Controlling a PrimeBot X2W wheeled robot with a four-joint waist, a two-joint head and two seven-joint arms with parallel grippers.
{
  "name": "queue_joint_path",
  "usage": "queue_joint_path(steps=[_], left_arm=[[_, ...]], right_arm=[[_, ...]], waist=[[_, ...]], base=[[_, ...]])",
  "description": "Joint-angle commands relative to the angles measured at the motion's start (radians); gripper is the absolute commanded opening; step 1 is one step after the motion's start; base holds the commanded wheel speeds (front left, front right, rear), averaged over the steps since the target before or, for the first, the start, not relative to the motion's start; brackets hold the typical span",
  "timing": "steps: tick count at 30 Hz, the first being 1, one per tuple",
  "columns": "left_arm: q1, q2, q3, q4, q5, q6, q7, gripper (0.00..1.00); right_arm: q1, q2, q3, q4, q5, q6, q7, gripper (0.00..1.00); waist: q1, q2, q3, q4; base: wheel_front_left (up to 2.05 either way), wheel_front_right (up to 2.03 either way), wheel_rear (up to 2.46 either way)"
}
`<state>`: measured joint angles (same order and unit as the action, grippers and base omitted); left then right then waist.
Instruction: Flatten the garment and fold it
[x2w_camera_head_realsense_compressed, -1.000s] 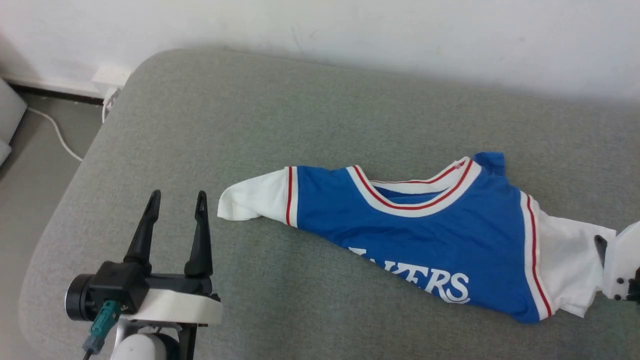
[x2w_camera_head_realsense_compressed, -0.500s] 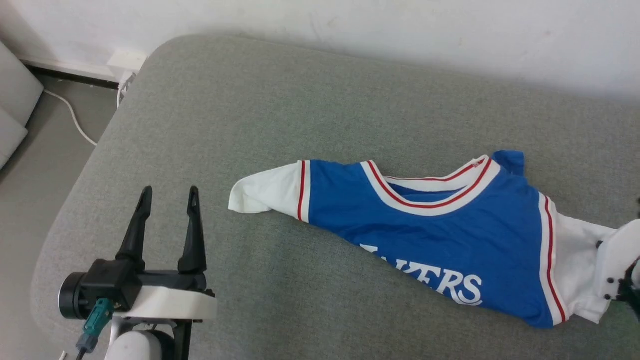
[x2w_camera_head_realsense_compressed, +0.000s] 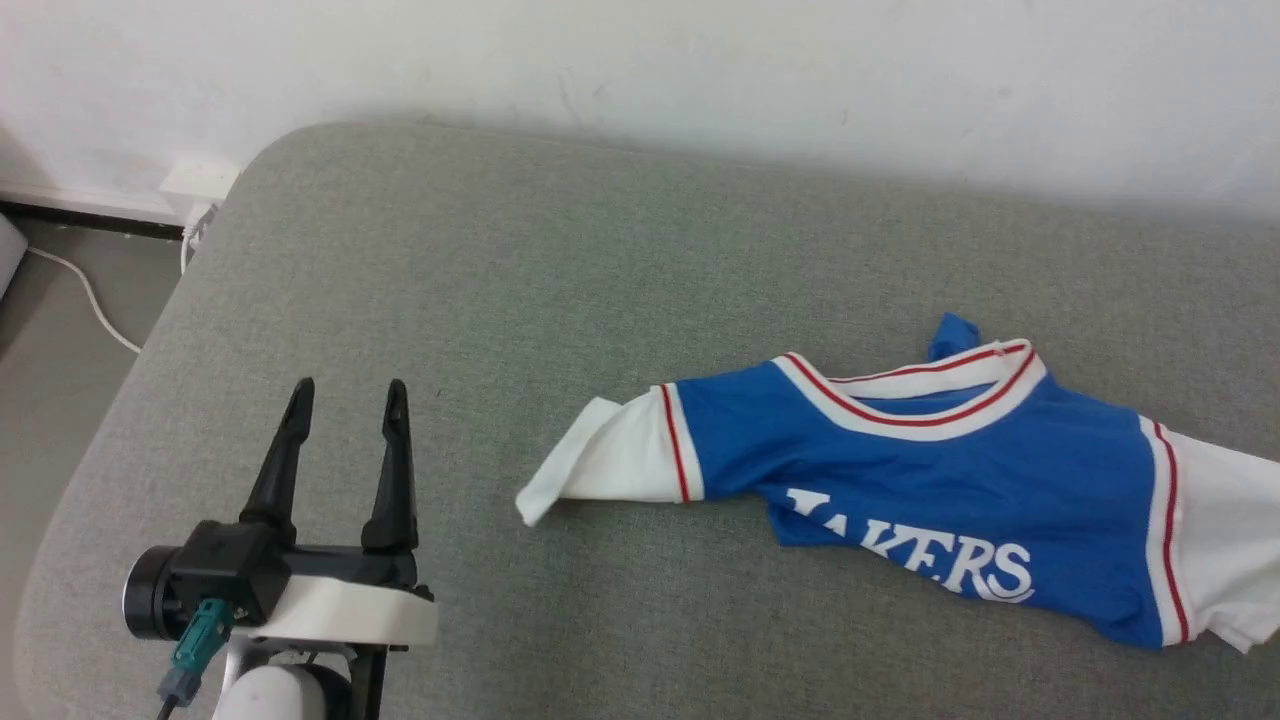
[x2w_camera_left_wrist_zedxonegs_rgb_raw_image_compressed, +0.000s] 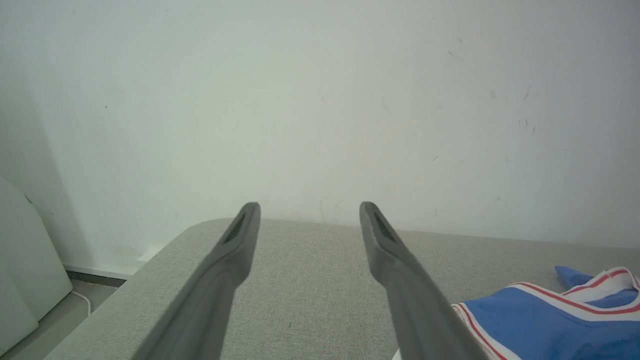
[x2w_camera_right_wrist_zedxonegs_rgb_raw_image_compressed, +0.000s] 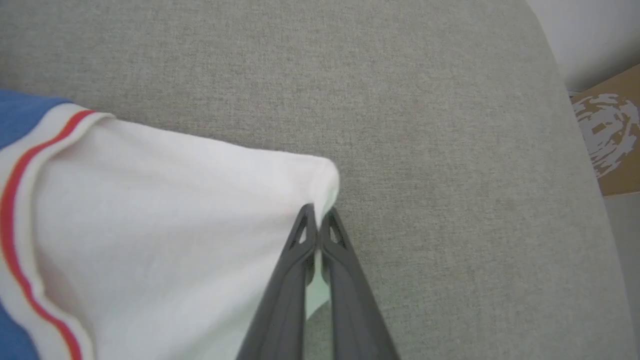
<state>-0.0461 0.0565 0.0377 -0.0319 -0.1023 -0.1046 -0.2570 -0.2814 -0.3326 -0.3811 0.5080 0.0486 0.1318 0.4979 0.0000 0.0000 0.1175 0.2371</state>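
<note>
While the left claw (x2w_camera_head_realsense_compressed: 350, 390) hung spread wide over the near left part of the grey cushion (x2w_camera_head_realsense_compressed: 500, 280), holding nothing, the right claw (x2w_camera_right_wrist_zedxonegs_rgb_raw_image_compressed: 317, 214) was pressed together, pinching the corner of a white sleeve (x2w_camera_right_wrist_zedxonegs_rgb_raw_image_compressed: 175, 200). That sleeve belonged to the blue jersey T-shirt (x2w_camera_head_realsense_compressed: 950, 470), which lay rumpled on the cushion's right side, collar toward the wall (x2w_camera_head_realsense_compressed: 700, 70).
</note>
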Motion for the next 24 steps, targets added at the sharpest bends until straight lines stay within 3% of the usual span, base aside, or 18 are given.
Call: queue_joint_path(steps=[1,6,7,8,14,19,24], left_arm=[[0.008,-0.005,0.0,0.002,0.005,-0.003,-0.005,1.0],[0.005,-0.005,0.001,0.001,0.0,-0.006,-0.005,1.0],[0.004,-0.005,0.001,0.002,-0.002,-0.006,-0.005,1.0],[0.003,-0.006,0.001,0.005,-0.004,-0.007,-0.005,1.0],[0.007,-0.006,-0.011,0.029,-0.011,-0.011,-0.005,1.0],[0.034,0.001,-0.059,0.134,-0.031,-0.019,-0.001,1.0],[0.025,0.065,-0.174,0.221,-0.045,-0.025,0.154,1.0]], right_arm=[[-0.002,-0.007,-0.015,0.007,-0.014,-0.001,-0.005,0.0],[0.002,-0.004,-0.053,0.041,-0.055,-0.001,-0.006,0.0],[0.0,-0.001,-0.053,0.05,-0.056,-0.001,-0.014,0.09],[-0.004,0.002,-0.054,0.057,-0.056,-0.001,-0.03,1.0],[-0.02,0.044,-0.013,-0.002,-0.041,-0.001,-0.204,1.0],[0.024,0.085,0.047,-0.116,0.017,-0.001,-0.388,1.0],[0.111,0.145,0.086,-0.24,0.067,-0.001,-0.512,1.0]], waist=[[0.0,0.0,-0.001,-0.004],[0.0,0.0,0.013,-0.006],[0.0,0.0,0.015,-0.007],[0.0,0.0,0.017,-0.008],[0.0,0.0,0.006,-0.026],[0.0,0.0,-0.018,-0.052],[0.0,0.0,-0.026,-0.083]], base=[[0.0,0.0,0.0],[0.0,0.0,0.0],[0.0,0.0,0.0],[0.0,0.0,0.0],[0.0,0.0,0.0],[0.0,0.0,0.0],[0.0,0.0,0.0]])
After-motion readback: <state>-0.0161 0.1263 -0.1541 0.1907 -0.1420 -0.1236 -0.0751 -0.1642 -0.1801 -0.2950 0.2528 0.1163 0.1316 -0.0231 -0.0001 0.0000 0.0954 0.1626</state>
